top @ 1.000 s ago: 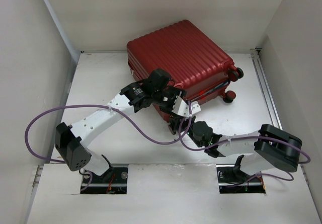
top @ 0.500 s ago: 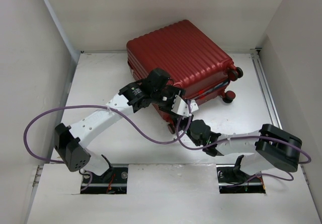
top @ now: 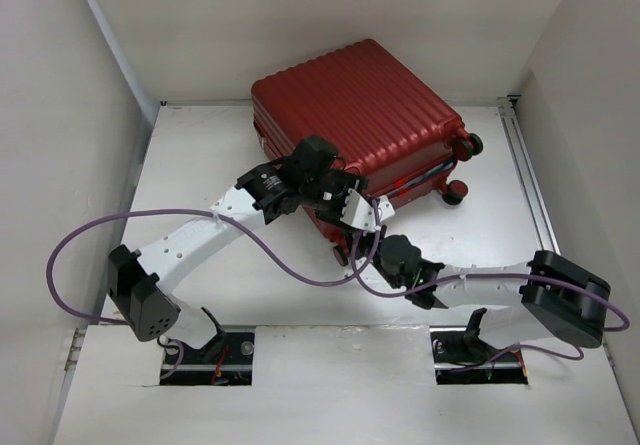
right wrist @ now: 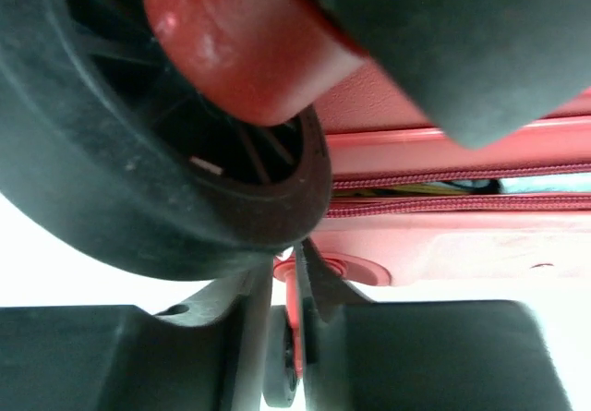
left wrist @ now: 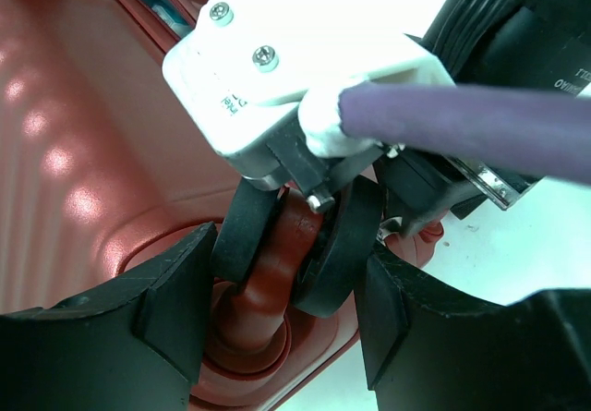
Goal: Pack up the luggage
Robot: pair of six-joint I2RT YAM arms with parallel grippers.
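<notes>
The luggage (top: pixel 350 105) is a dark-red ribbed suitcase lying flat at the back of the table, its zipper (right wrist: pixel 443 194) partly apart. My left gripper (top: pixel 352 208) is at its near corner. In the left wrist view the left gripper (left wrist: pixel 286 282) is shut on a black twin caster wheel (left wrist: pixel 346 245) with a red fork. My right gripper (top: pixel 372 250) sits just below that corner. In the right wrist view a big black wheel (right wrist: pixel 111 199) fills the upper left, and the right gripper (right wrist: pixel 286 337) stands a narrow slit open, holding nothing.
White walls enclose the table on three sides, with a metal rail (top: pixel 525 175) along the right. Purple cables (top: pixel 300 270) loop over the table in front of the suitcase. Two more wheels (top: pixel 470 145) stick out at the suitcase's right side.
My right arm's elbow has slid right and down, and its gripper has crept in toward the suitcase corner, its jaws closing. The left arm has not moved.
</notes>
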